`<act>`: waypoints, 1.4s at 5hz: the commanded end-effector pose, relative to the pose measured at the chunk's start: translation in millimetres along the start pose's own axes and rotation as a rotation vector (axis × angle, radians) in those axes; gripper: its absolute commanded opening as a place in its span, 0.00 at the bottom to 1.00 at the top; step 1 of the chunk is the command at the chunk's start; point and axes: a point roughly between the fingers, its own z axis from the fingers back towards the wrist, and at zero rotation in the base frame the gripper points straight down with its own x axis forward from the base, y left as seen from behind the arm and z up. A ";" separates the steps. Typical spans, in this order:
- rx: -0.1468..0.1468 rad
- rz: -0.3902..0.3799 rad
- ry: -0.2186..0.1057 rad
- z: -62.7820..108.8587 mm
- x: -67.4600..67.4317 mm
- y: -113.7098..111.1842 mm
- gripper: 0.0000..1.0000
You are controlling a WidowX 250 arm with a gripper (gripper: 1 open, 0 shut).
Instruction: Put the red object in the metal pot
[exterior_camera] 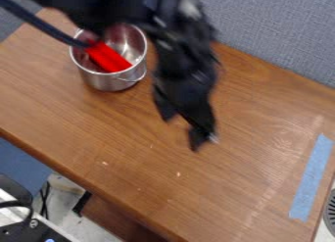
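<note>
The red object [106, 58] lies inside the metal pot [110, 56], a shiny silver round pot at the back left of the wooden table [78, 128]. My black arm reaches in from the upper left, passing over the pot's back rim. The gripper [183, 124] hangs over the middle of the table, to the right of and nearer than the pot. Its fingers [201, 135] stand apart, open, with nothing between them. Motion blur softens the arm's outline.
A strip of blue tape [311, 177] lies along the table's right edge. Black cables and pale equipment [26, 224] sit below the table's front left edge. A grey wall panel [275, 30] rises behind the table.
</note>
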 end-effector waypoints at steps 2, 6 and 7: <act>0.034 0.005 -0.040 22.4 -8.8 33.8 1.00; 0.044 0.182 -0.066 -14.7 -14.4 32.0 1.00; 0.026 0.063 -0.065 -24.0 -17.8 36.3 1.00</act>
